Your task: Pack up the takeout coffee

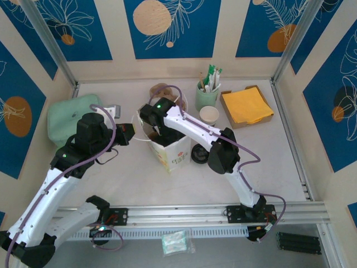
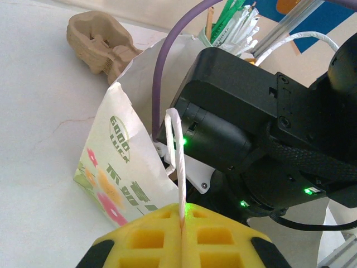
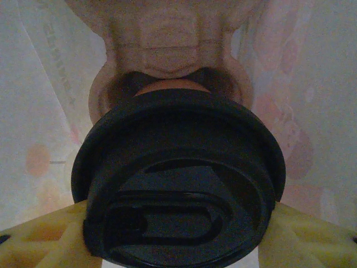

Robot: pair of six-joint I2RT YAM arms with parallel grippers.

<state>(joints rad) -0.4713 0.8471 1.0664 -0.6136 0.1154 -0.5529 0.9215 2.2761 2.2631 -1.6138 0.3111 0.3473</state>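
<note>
Right claw: we find the right gripper (image 3: 178, 245) inside the bag, its yellow fingers (image 3: 39, 240) pinching a black round plastic sip lid (image 3: 178, 178) from both sides. Whatever sits under the lid is mostly hidden.
Below the lid: a moulded brown pulp cup carrier (image 3: 167, 39) lies there, walled in by the white printed paper bag (image 1: 172, 153).
Left claw: the left gripper (image 2: 181, 223) is pressed together on the bag's white twisted-paper handle (image 2: 177, 156), holding that side up.
Takeout coffee: the small white paper cup with rolled rim (image 1: 209, 115) stands on the white table (image 1: 268, 162), outside the bag and just beside the mint-green cup of stirrers (image 1: 206, 96).
Orientation: the mouth faces up and carries no lid; the long axis is vertical.
Progress: we judge the bag opened and a carrier seated in it. This cup is not yet packed.
</note>
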